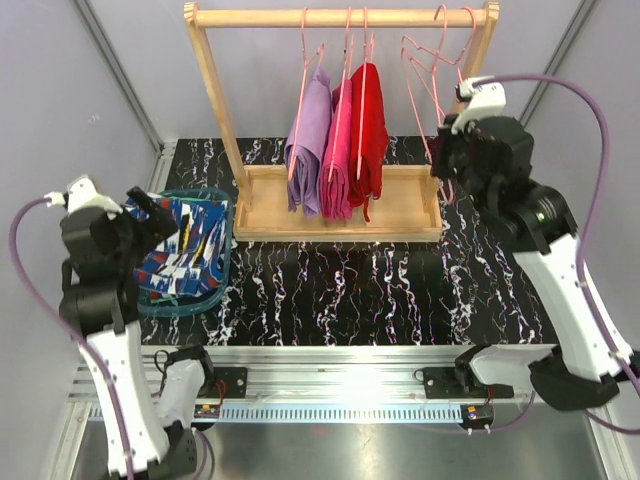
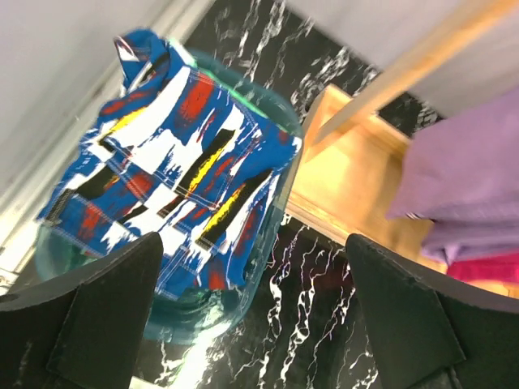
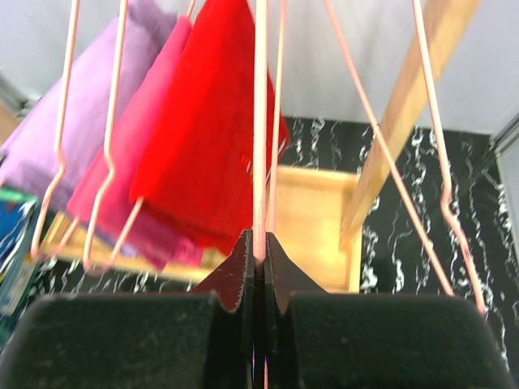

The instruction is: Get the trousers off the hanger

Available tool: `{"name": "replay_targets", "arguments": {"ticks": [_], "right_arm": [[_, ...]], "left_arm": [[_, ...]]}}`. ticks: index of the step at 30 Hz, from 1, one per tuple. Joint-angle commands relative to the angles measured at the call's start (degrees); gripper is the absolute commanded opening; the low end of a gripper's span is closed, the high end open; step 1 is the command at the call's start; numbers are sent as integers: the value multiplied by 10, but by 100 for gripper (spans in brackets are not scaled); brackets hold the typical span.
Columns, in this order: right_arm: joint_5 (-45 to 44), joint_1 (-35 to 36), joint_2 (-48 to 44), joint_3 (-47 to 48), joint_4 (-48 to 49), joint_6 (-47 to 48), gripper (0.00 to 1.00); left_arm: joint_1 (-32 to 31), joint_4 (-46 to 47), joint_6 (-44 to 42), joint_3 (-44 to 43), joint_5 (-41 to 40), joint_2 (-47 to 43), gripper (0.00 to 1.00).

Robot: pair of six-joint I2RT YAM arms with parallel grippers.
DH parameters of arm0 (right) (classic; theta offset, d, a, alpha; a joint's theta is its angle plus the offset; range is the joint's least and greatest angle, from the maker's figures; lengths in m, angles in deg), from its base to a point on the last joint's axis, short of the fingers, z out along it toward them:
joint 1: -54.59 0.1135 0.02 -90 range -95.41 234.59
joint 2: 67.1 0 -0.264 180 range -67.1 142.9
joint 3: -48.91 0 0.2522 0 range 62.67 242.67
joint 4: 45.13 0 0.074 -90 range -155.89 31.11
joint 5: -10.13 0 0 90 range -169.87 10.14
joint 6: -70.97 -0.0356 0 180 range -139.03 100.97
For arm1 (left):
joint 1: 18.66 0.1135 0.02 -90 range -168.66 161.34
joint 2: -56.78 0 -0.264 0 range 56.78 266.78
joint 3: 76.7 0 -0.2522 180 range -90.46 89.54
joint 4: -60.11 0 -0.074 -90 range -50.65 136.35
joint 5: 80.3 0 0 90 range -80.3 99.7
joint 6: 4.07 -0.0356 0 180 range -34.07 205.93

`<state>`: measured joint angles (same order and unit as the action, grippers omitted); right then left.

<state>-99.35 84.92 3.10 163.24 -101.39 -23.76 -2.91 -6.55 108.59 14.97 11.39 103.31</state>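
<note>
Lilac pair point(image 1: 310, 140), pink pair point(image 1: 338, 165), red pair point(image 1: 371, 120), rack point(image 1: 258, 17)

Navy patterned trousers point(image 1: 185, 248) in the teal basket point(image 1: 190, 303), left of the wooden rack point(image 1: 340, 232)

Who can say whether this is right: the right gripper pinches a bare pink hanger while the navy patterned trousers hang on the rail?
The navy patterned trousers lie in the teal basket, not on the rail, as the left wrist view shows. The right gripper does pinch a bare pink hanger.

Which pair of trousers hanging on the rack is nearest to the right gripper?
The red pair, rightmost; the pink pair and the lilac pair hang further left.
</note>
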Motion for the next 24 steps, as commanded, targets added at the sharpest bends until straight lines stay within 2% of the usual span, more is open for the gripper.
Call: {"name": "replay_targets", "arguments": {"ticks": [1,3,7,13,17,20,21,24], "right_arm": [[-49,-3,43,67,58,27,0],[-42,-21,77,92,51,26,0],[12,-63,114,131,10,-4,0],[56,-80,79,58,13,-40,0],[57,-81,59,31,10,-44,0],[64,-81,43,22,0,-54,34],[66,-81,28,14,0,-58,51],[73,-81,-6,4,-8,-60,62]], "left_arm": [[-37,-56,-25,-11,-46,-63,99],[-52,-62,-31,-11,-40,-91,99],[-110,-95,-48,-19,-83,-127,99],[-185,-122,-66,-24,-149,-157,99],[-201,-116,-74,-18,-139,-165,99],[-201,-105,-84,-17,-118,-181,99],[-202,-102,-88,-13,-112,-191,99],[-204,-91,-103,-1,-100,-201,99]]}}
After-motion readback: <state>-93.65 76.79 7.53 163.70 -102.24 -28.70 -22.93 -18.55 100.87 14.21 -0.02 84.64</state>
